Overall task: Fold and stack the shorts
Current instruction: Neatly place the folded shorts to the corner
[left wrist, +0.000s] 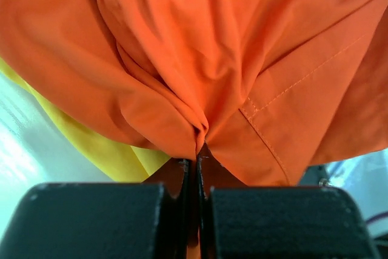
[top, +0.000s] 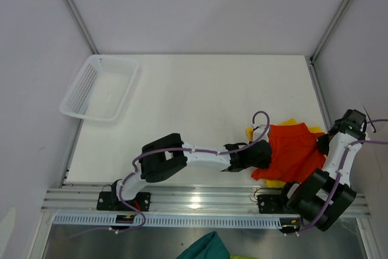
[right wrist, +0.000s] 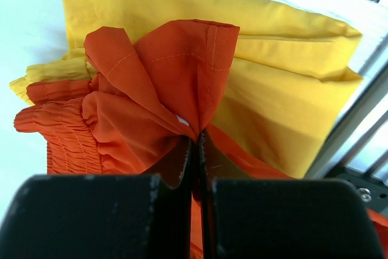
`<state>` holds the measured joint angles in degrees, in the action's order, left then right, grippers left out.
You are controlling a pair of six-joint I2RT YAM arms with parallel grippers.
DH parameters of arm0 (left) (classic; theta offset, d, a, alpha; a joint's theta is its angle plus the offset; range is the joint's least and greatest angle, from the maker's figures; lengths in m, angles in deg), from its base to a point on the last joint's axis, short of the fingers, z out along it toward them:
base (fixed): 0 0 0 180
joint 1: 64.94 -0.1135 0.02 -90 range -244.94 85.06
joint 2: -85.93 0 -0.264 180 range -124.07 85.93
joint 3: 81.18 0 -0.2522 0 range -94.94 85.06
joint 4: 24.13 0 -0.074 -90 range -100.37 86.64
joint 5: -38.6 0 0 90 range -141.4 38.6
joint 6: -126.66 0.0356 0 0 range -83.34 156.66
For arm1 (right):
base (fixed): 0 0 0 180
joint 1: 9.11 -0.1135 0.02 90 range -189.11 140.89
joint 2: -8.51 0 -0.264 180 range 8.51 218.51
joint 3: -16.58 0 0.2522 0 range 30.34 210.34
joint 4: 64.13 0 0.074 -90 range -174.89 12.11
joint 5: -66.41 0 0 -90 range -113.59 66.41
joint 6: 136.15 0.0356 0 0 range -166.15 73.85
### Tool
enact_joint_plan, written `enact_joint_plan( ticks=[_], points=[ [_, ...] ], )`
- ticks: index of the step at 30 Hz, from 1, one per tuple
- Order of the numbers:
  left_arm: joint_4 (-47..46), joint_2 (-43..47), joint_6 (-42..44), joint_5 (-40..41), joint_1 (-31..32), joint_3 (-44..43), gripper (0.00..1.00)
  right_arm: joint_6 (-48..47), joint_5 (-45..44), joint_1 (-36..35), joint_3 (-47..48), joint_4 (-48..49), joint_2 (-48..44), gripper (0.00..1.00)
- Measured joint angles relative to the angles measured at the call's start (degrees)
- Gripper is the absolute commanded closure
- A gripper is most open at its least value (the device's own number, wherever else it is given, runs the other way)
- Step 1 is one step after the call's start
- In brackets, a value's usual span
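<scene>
With left gripper (left wrist: 197,163) and right gripper (right wrist: 195,145) both clamped on orange shorts (top: 294,145) at near-right corner, lay them down onto yellow shorts (right wrist: 276,80).

the bright yellow thin-fabric shorts (top: 293,123) lie mostly buried under the larger orange-red thin-fabric shorts (top: 294,147), with only slivers showing beside the left pincer (left wrist: 197,159). orange folds swallow its tips and the right pincer (right wrist: 195,141)'s. well in front of the left pincer, a crumpled teal-green cloth (top: 209,247) is cut off by the overhead view's bottom edge.
</scene>
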<state>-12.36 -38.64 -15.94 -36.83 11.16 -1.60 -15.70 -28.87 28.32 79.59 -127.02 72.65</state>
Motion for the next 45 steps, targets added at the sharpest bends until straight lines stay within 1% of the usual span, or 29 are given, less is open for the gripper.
enact_joint_plan(
  ticks=[5, 9, 10, 11, 12, 13, 14, 15, 16, 17, 20, 21, 22, 23, 27, 30, 34, 39, 42, 45],
  points=[
    [0.46, -1.55, -0.59, -0.07, 0.02, -1.01, 1.0, -0.09, 1.07, 0.07, -1.44, 3.89, 2.8, 0.99],
    [1.07, -1.57, -1.22, -0.22, 0.02, -2.01, 0.99, -0.17, 1.68, 0.09, -1.46, 6.69, 6.62, 0.92],
    [1.05, -1.57, -1.38, -0.22, 0.02, -2.08, 0.97, -0.17, 1.68, 0.02, -1.46, 7.32, 7.37, 0.86],
    [1.07, -1.57, -1.4, -0.22, 0.02, -2.08, 0.94, -0.13, 1.51, -0.24, -1.46, 7.82, 7.76, 0.72],
    [1.11, -1.57, -1.42, -0.24, 0.04, -2.08, 0.91, 0.07, 1.11, -0.55, -1.46, 8.28, 7.89, 0.64],
    [1.14, -1.6, -1.44, -0.26, 0.02, -2.08, 0.86, -0.09, 0.37, -1.03, -1.46, 8.87, 7.87, 0.53],
    [1.14, -1.6, -1.46, -0.31, 0.02, -2.1, 0.68, -0.09, -0.42, -1.62, -1.44, 9.53, 7.82, 0.4],
    [1.22, -1.6, -1.18, -0.46, 0.02, -2.12, 0.61, 0.0, -1.27, -2.36, -1.42, 10.12, 7.82, 0.37],
    [1.38, -1.66, -1.31, -0.66, 0.02, -2.21, 0.37, -0.22, -2.03, -3.17, -1.27, 10.49, 7.82, 0.35],
    [1.44, -1.77, -1.27, -0.92, 0.02, -2.38, 0.31, -0.44, -2.56, -3.69, -1.05, 10.73, 7.85, 0.34],
    [2.6, -1.77, -1.49, -1.51, -0.02, -2.6, 0.14, -0.55, -3.65, -5.03, 0.92, 10.82, 8.2, 0.34],
    [2.84, -1.75, -1.33, -1.51, -0.2, -2.6, 0.12, -0.59, -4.11, -5.27, 1.9, 10.71, 8.28, 0.29],
    [3.1, -1.62, -1.4, -1.57, -0.39, -2.51, 0.09, -0.48, -4.81, -5.49, 2.89, 10.6, 8.26, 0.09],
    [3.19, -1.38, -1.4, -1.68, -0.52, -2.23, 0.08, -0.02, -5.53, -5.75, 3.74, 10.51, 7.93, 0.03],
    [4.24, 3.37, -1.38, -2.97, -2.36, 2.56, 0.07, -0.22, -9.07, -6.97, 4.59, 9.53, 2.91, 0.02],
    [4.85, 7.54, -1.36, -3.5, -4.11, 5.42, 0.07, -0.2, -9.86, -7.67, 5.31, 7.89, -0.7, 0.03],
    [3.28, 13.0, -1.46, -4.9, -5.55, 8.94, 0.07, 1.09, -9.64, -9.4, 6.12, 5.18, -3.34, 0.04],
    [0.28, 15.02, -1.95, -6.36, -2.86, 12.04, 0.06, 3.76, -8.76, -11.15, 3.52, 1.38, -9.11, 0.03],
    [-2.08, 15.47, -2.82, -6.49, -0.31, 15.72, 0.06, 5.7, -9.35, -10.27, 2.05, -1.77, -12.76, 0.03],
    [-3.13, 15.47, -3.45, -7.32, 1.66, 18.05, 0.07, 8.52, -11.47, -9.55, 1.62, -5.55, -13.38, 0.02]
  ],
)
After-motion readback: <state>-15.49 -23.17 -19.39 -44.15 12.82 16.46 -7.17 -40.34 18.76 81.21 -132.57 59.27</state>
